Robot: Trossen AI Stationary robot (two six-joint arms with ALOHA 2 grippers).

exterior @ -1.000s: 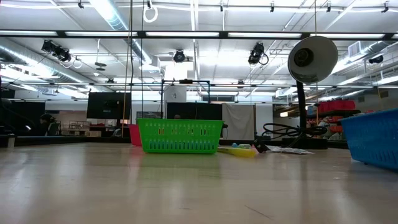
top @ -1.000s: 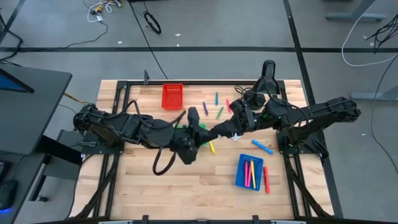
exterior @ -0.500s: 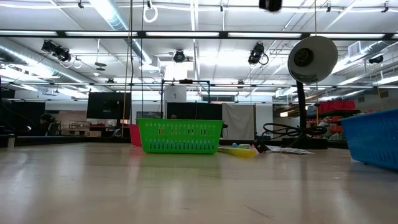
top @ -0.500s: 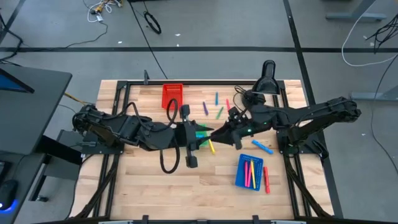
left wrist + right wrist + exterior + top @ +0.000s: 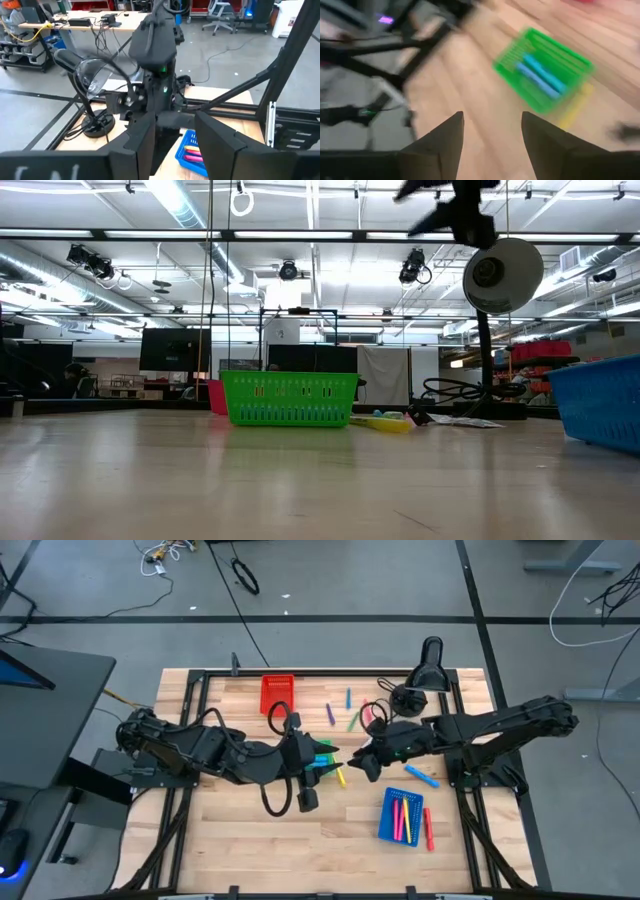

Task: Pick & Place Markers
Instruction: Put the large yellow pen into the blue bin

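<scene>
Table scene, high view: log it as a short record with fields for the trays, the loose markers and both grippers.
green tray: mid-table, blue marker inside
blue tray: front right, holds several markers
red tray: far edge of the table, contents not discernible
yellow marker: on the wood beside the green tray
left gripper: fingers apart, nothing between them, by the green tray
right gripper: open, empty, raised off the table near the green tray
</scene>
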